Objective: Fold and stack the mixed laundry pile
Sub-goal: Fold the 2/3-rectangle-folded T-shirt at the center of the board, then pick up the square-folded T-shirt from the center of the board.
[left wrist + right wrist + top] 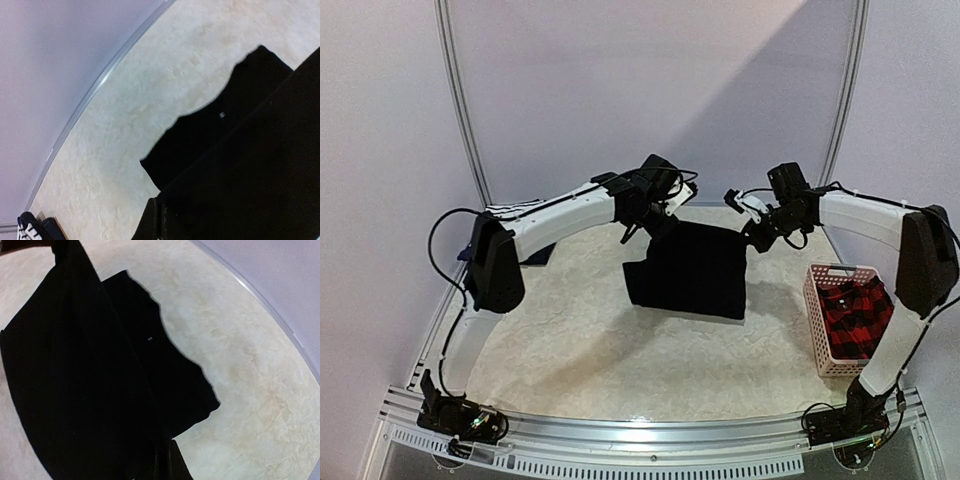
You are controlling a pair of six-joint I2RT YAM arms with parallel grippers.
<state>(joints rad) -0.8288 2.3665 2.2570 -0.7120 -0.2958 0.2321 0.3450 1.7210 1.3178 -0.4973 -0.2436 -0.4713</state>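
The pink basket (pixel 817 312) stands at four o'clock on the counter (pixel 600 360), with the red-black plaid shirt (pixel 855 315) bundled inside it. Toward twelve o'clock, the left tool (pixel 660 215) and right tool (pixel 752 230) each clench a top corner of the black shirt (pixel 690 270). It hangs between them, its lower part resting on the counter. A striped tank top (pixel 503 209) lies at ten o'clock.

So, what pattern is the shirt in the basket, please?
Shirt: red and black plaid; top view.
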